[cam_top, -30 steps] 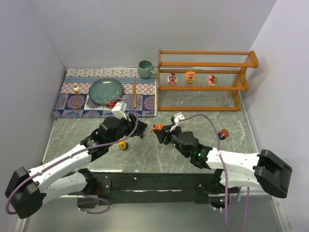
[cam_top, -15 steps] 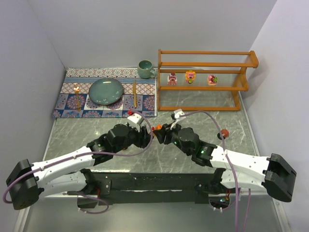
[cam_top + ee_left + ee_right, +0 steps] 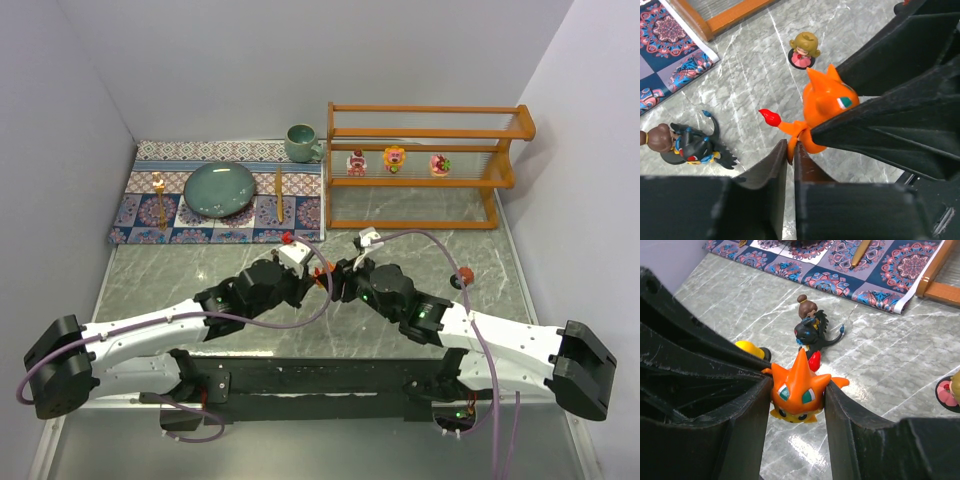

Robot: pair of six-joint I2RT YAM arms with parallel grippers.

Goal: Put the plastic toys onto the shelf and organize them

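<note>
Change over the last second: the left gripper (image 3: 791, 150) has swung in from the left until it meets the right gripper (image 3: 797, 387) tip to tip. Its jaws stood apart then and are now pressed almost together.

Left gripper: the fingers nip the tail root of the orange creature (image 3: 827, 107), with only a sliver of orange between them. The red tail tip pokes out just past the fingertips. Down on the table (image 3: 160, 275), below and to the left of this gripper, a dark spiky creature (image 3: 697, 145) lies against a bun-haired figure (image 3: 654, 141). A fair-haired figure on a dark base (image 3: 803, 49) stands ahead of the fingers.

Right gripper: clamped on the creature's head, one finger at each cheek. The toy is held clear of the table.

Judgement: this looks like a handover or regrip. A pinch on that thin tail will probably let the body swing or slip. The right gripper would do well to hold on until the left has a hold on the body or both legs, and to let go slowly.

The toy: glossy hard orange plastic with a pointed crest and side spikes. It has teal-and-white eyes and a paler yellow jaw.

The shelf (image 3: 430, 183) stands well beyond both grippers and to their right. Three small figures (image 3: 394, 158) are lined up on its middle tier.
</note>
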